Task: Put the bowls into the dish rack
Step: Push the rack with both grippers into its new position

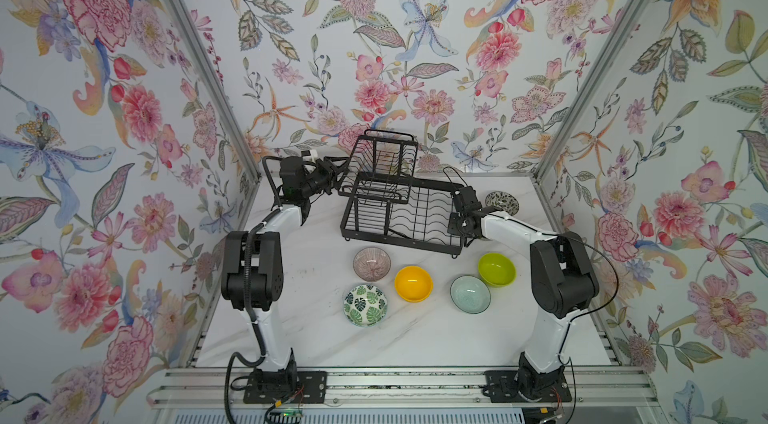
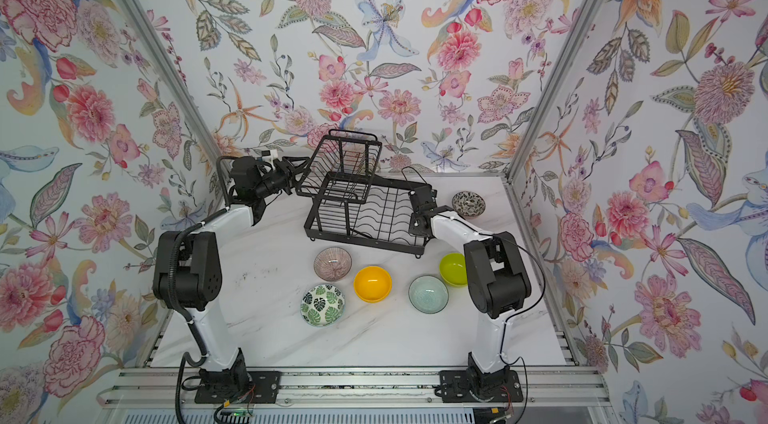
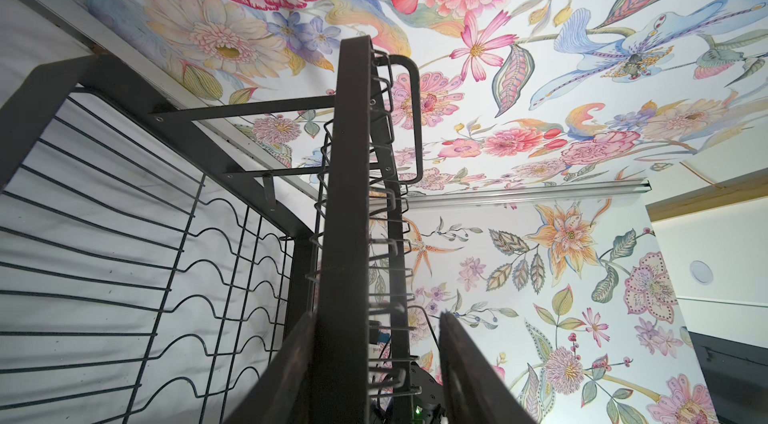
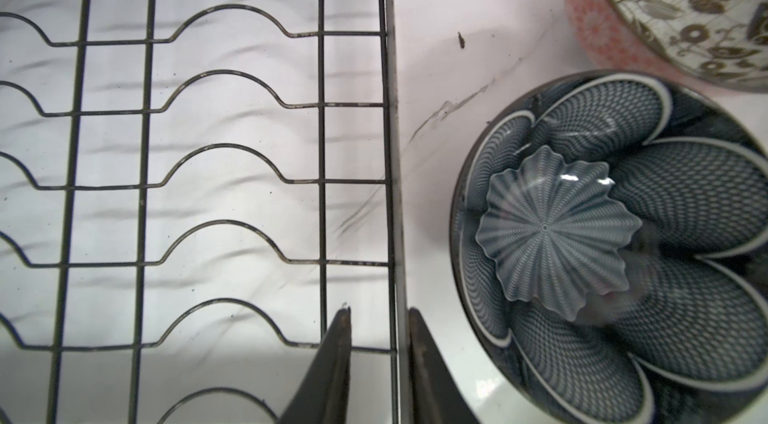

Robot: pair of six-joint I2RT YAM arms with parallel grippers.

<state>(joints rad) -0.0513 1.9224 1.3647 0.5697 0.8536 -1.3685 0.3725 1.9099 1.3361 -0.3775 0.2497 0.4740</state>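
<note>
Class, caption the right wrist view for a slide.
Right pincer straddles the dish rack rim beside a dark blue floral bowl.

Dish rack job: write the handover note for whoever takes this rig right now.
Left tool: jaws astride the raised basket wall of the dish rack; grip unclear.
Right tool: jaws astride the lower tray's side rim; grip unclear.
Bowls: ribbed bowl, yellow bowl, leaf bowl, aqua bowl and lime bowl sit on the table in front of the rack. The patterned bowl and dark blue bowl sit beside that rim.
Done: no bowl loaded.
To do: all seven.
</note>
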